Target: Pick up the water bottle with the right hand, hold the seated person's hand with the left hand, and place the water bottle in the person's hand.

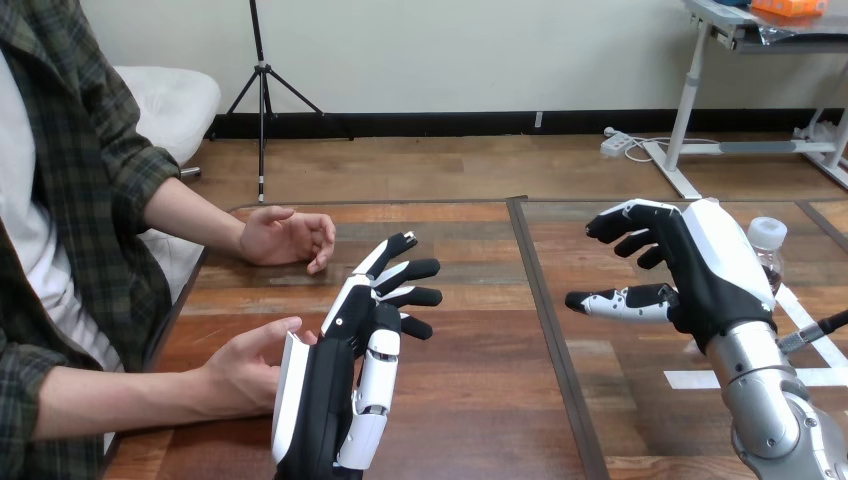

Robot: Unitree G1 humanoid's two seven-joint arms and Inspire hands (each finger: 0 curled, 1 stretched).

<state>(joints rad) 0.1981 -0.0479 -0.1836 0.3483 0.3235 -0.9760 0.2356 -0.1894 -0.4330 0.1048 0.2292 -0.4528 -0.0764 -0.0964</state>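
A clear water bottle (768, 250) with a white cap stands on the table at the right, mostly hidden behind my right hand (700, 270). That hand hovers in front of it, open, fingers spread towards the left. My left hand (365, 340) is open near the middle left, fingers slightly bent and pointing to the right. The person's near hand (245, 365) rests palm up right beside it, lower than my left hand. The person's far hand (288, 238) lies loosely curled on the table farther back.
A dark seam (545, 300) runs down the wooden table between my two hands. White tape strips (810, 330) mark the tabletop at the right, near the bottle. The person sits at the left edge.
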